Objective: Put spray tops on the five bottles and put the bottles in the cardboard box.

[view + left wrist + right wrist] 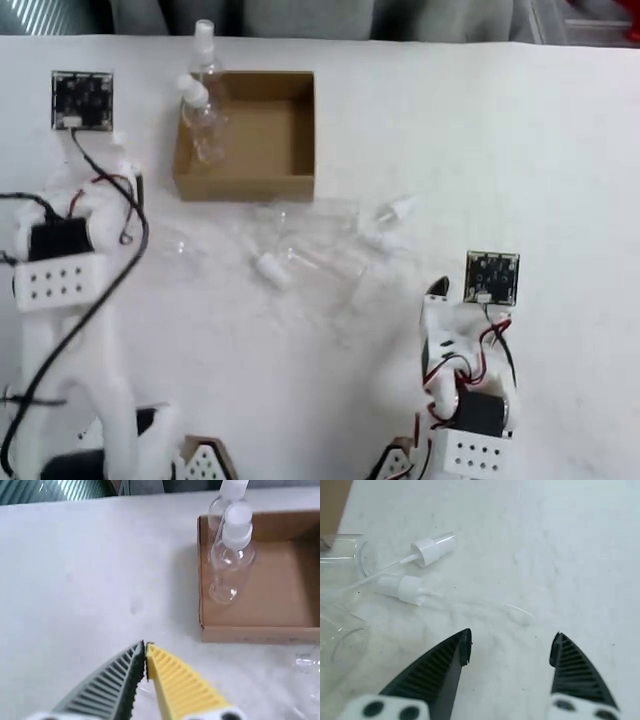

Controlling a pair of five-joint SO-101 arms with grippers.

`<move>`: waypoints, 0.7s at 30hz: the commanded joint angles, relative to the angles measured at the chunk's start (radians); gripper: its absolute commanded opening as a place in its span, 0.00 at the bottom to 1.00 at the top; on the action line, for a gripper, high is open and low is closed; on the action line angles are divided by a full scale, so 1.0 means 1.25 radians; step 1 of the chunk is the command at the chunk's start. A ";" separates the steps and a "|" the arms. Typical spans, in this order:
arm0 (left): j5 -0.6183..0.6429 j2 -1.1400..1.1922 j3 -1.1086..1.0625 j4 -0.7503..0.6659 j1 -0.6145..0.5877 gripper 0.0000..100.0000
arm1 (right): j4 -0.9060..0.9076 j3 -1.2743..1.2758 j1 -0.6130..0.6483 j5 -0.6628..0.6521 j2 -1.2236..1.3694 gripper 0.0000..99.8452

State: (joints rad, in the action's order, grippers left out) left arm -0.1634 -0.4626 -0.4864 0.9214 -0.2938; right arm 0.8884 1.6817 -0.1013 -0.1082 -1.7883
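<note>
Nearest you, at the lower right of the high view, your right gripper (pixel 510 642) was released: its two black jaws stood well apart over the bare white table (pixel 560 150), with nothing between them. Just beyond its tips lay a loose spray top (pixel 432 545) and a second spray top (pixel 407 589), both on their sides with their thin dip tubes trailing across the table. They lay near each other, and neither was on a bottle.

In the middle of the high view, a clear bottle (pixel 315 262) lay on its side in front of the box. There were other faint clear shapes around it, and you could not count them reliably.

At the left of the high view, your left gripper (pixel 145 650) was clenched. Its grey and yellow jaws met at the tips and gripped nothing you could see, and it was apart from the box.

Farther back, at the upper centre, the cardboard box (pixel 245 187) sat open on the table. A capped bottle (pixel 231 555) stood upright inside it, against the wall nearest your left arm. A second capped bottle (pixel 222 502) stood upright at the far corner. You could not tell whether it was inside the box or just behind it.
</note>
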 commanded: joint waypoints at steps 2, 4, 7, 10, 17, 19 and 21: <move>-0.070 0.195 0.231 0.133 -0.021 0.02 | 0.004 0.007 -0.007 -0.011 -0.003 0.24; -0.131 0.283 0.303 0.161 -0.021 0.02 | 0.004 0.007 -0.007 -0.011 -0.003 0.24; -0.255 0.401 0.393 0.164 -0.018 0.02 | 0.004 0.007 -0.007 -0.011 -0.003 0.24; -0.389 0.515 0.471 0.163 -0.018 0.02 | 0.004 0.007 -0.009 -0.011 -0.003 0.24; -0.462 0.768 0.636 0.169 -0.021 0.02 | 0.004 0.007 -0.019 -0.011 -0.003 0.24; -0.432 0.832 0.686 0.171 -0.021 0.02 | 0.004 0.007 -0.019 -0.011 -0.003 0.24; -0.415 0.888 0.733 0.171 -0.024 0.02 | 0.004 0.007 -0.019 -0.011 -0.003 0.24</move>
State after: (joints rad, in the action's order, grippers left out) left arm -0.7188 0.5915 0.3130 1.1208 -0.3122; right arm 0.8884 1.6817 -0.1135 -0.1082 -1.7883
